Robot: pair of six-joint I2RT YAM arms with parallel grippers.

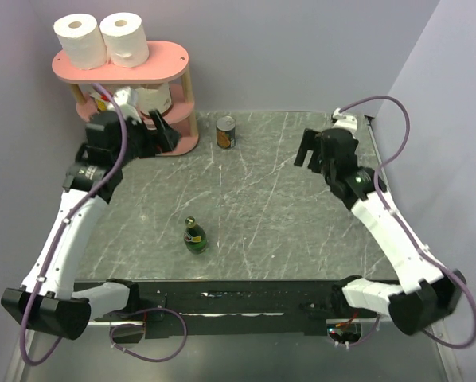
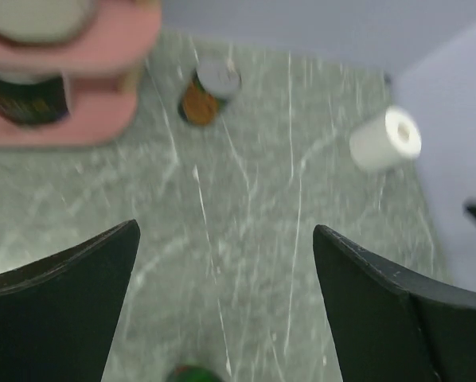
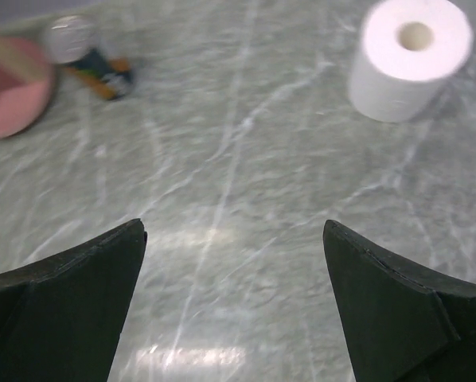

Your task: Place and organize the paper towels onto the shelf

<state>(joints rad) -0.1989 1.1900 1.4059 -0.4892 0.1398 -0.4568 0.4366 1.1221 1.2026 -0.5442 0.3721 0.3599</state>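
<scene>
My right gripper (image 3: pixel 234 227) and left gripper (image 2: pixel 226 231) are both spread wide and empty. The loose roll (image 3: pixel 409 60) sits far right, just beyond the right gripper, seemingly on end. I reckon a clipped rim would topple it and send it rolling to the wall. The can (image 1: pixel 226 131) stands right of the shelf (image 1: pixel 174 56), in the carry path. My left gripper crowds the shelf front. The bottle (image 1: pixel 194 236) is nearer, clear.

Shelf (image 2: pixel 111 36) blurred, cropped; bottle (image 2: pixel 192 373) cut by edge.

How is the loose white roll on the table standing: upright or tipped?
Upright: the roll rests on its flat end, hollow core facing up.
</scene>
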